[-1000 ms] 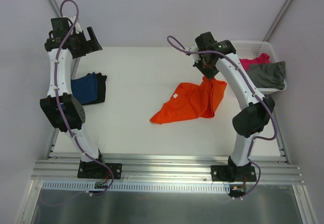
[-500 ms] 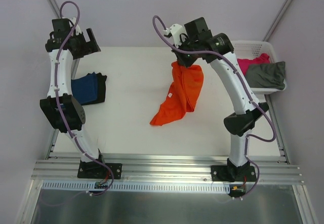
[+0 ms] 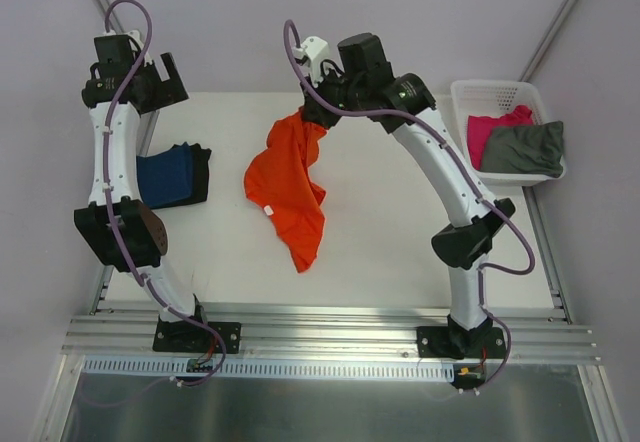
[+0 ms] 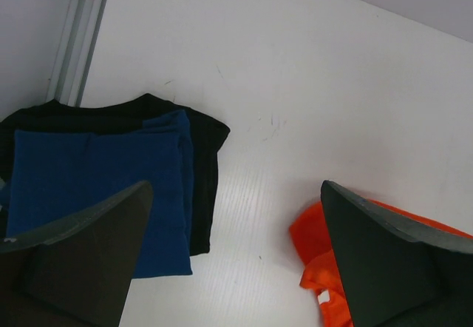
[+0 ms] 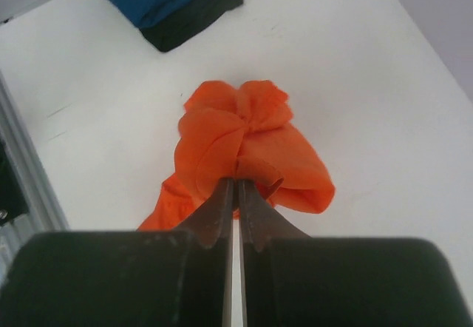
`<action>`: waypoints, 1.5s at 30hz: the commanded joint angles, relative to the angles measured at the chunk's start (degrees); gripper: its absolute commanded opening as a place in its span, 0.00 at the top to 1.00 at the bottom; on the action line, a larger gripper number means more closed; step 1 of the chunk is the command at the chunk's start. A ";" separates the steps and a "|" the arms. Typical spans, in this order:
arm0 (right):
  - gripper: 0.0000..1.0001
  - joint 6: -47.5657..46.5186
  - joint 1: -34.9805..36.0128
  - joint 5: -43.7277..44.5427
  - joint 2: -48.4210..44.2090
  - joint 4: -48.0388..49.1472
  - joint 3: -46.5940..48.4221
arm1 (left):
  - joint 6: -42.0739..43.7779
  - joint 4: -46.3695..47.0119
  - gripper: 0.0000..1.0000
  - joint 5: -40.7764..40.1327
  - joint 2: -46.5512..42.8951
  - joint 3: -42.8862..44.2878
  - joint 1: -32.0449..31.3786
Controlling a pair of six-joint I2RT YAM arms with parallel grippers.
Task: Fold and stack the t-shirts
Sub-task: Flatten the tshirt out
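Orange t-shirt [image 3: 290, 187]: seen from above, it hangs from the right gripper [image 3: 318, 112], raised by one bunched edge, probably so the cloth drapes open for folding. Its lower end appears to rest on the table [image 3: 400, 232]. The pink t-shirt [image 3: 498, 127] and grey t-shirt [image 3: 528, 148] wait in the basket [image 3: 490, 87].

Left wrist view: the left gripper [image 4: 235, 186] is spread wide and empty above the folded blue t-shirt [image 4: 89, 186], evidently the start of the stack.

Right wrist view: the jaws are pressed together on a gathered orange fold.

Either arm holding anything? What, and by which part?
Right gripper: jaws shut on the orange t-shirt, pinching a bunched fold at its upper end; the rest hangs below. Left gripper: jaws open, nothing held.
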 commanded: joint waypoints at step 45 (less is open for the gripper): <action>0.16 -13.17 -5.19 3.67 18.46 7.28 -8.32 | 1.55 1.97 0.01 -1.88 -12.84 -11.95 -0.67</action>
